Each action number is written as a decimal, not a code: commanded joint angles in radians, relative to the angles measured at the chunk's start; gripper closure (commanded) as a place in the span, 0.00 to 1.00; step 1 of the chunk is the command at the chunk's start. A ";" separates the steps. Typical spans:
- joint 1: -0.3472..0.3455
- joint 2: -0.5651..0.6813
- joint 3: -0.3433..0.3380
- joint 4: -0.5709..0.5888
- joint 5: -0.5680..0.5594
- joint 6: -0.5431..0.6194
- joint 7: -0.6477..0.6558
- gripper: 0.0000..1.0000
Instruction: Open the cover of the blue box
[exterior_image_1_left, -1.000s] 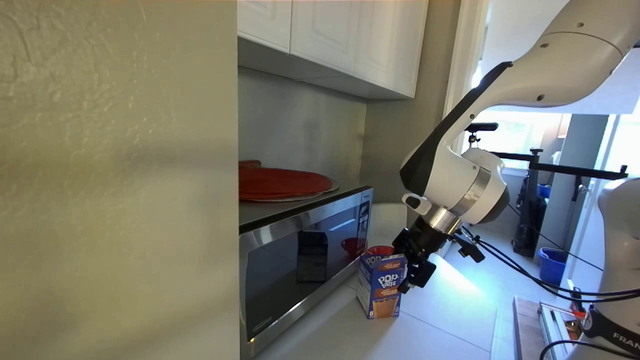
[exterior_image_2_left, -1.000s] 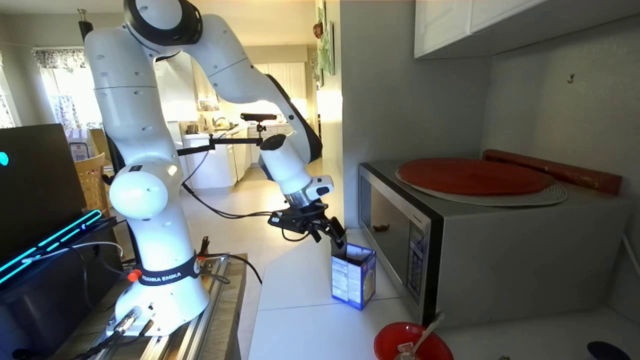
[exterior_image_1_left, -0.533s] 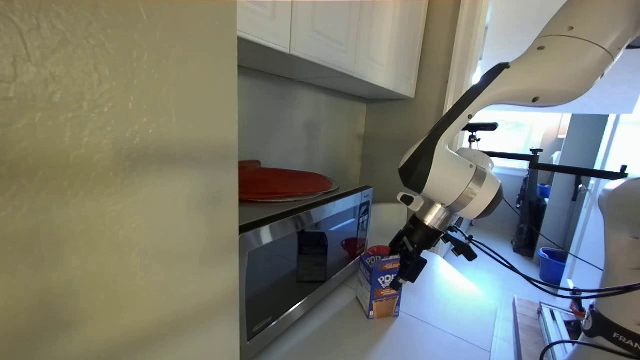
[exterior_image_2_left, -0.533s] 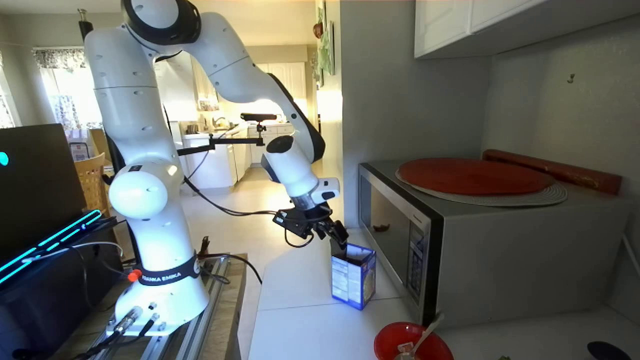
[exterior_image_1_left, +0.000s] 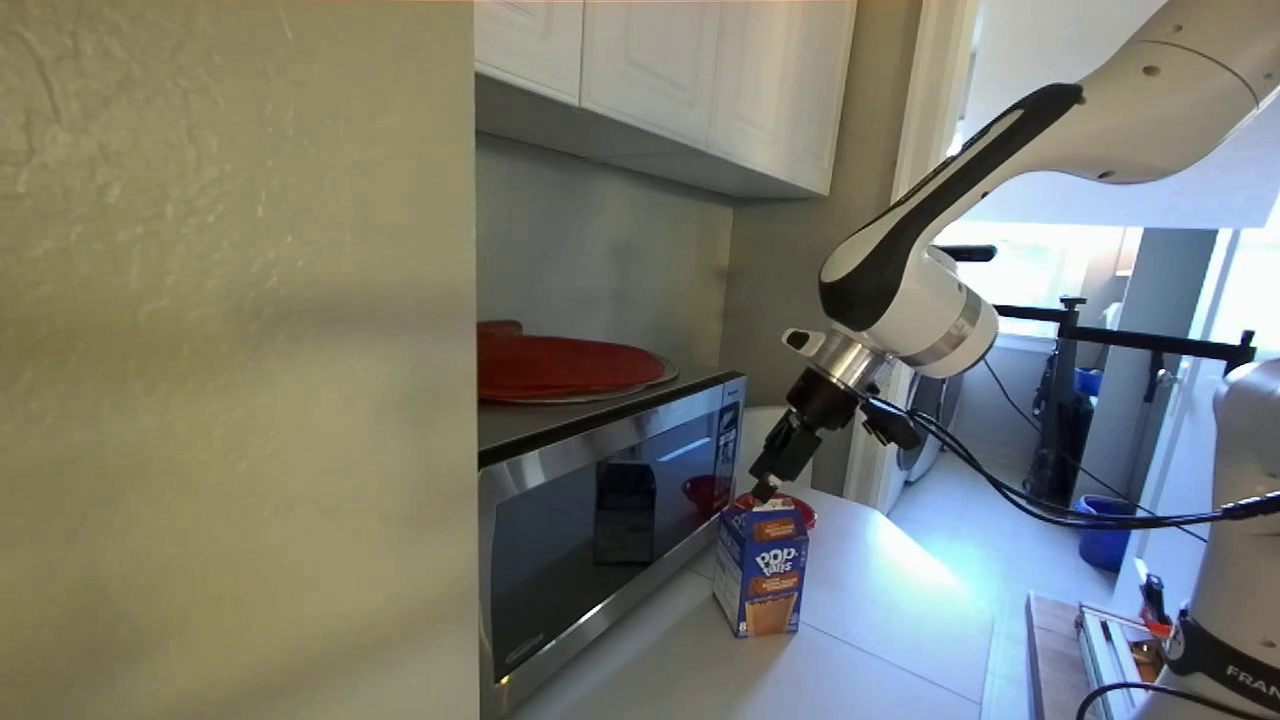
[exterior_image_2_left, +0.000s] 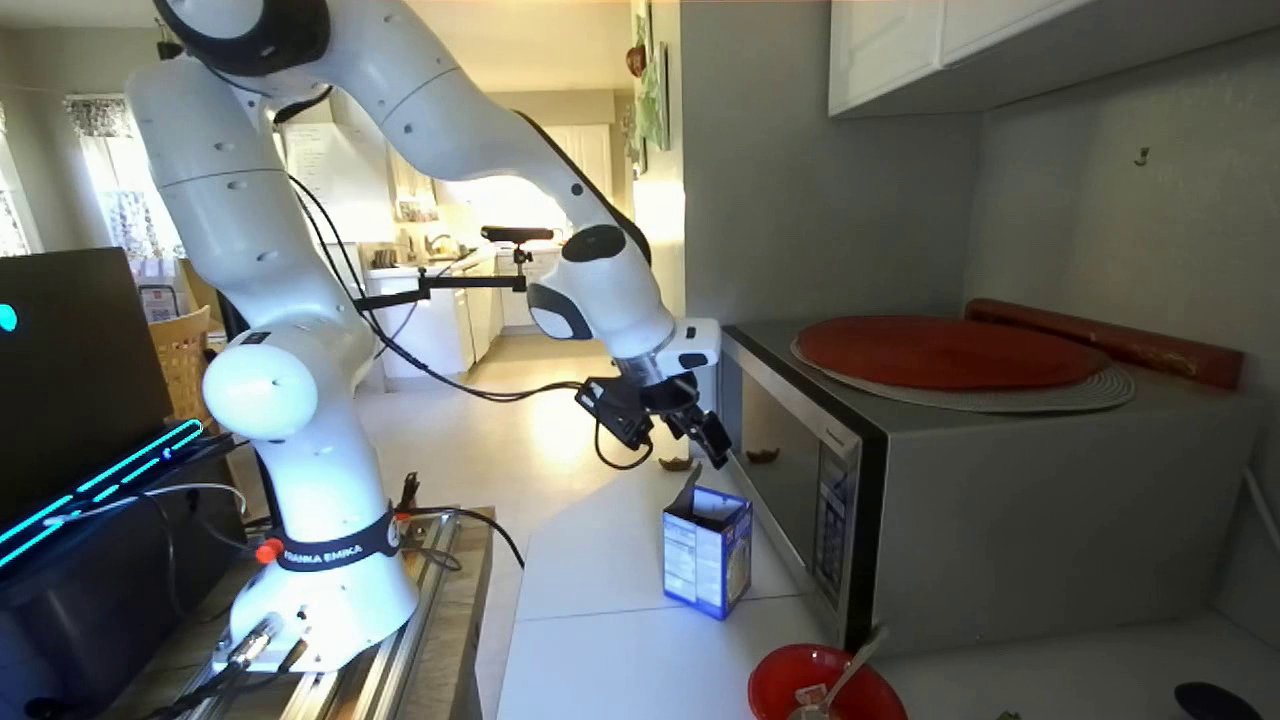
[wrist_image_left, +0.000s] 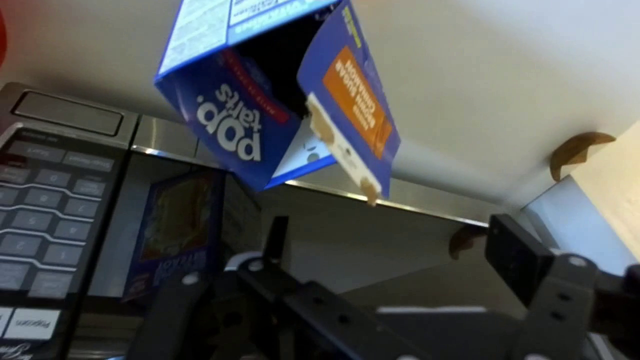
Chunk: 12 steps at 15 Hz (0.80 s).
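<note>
The blue box (exterior_image_1_left: 772, 575) stands upright on the white counter beside the microwave; it also shows in an exterior view (exterior_image_2_left: 706, 555) and in the wrist view (wrist_image_left: 222, 117). Its top is open, with a dark inside showing. The cover (wrist_image_left: 352, 90), a blue flap with an orange label and a torn white edge, stands up at a slant from one side of the opening; it also shows in an exterior view (exterior_image_2_left: 686, 492). My gripper (wrist_image_left: 392, 240) is open and empty. It hangs above the box top in both exterior views (exterior_image_1_left: 765, 488) (exterior_image_2_left: 715, 455).
The microwave (exterior_image_2_left: 800, 455) stands close along one side of the box, with a red round mat (exterior_image_2_left: 950, 352) on top. A red bowl (exterior_image_2_left: 825, 680) with a spoon sits on the counter near the box. A brown curved object (wrist_image_left: 575, 152) lies on the counter. Cabinets (exterior_image_1_left: 660, 80) hang above.
My gripper has risen from beside the box's upper part and moved toward the microwave, above the box. The flap now shows clear of the fingers. The box has stayed in place.
</note>
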 joint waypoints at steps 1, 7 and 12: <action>-0.178 -0.070 0.052 0.022 -0.276 -0.139 0.272 0.00; -0.543 -0.158 0.211 0.167 -0.772 -0.495 0.710 0.00; -0.302 -0.137 -0.057 0.260 -0.944 -0.677 0.805 0.00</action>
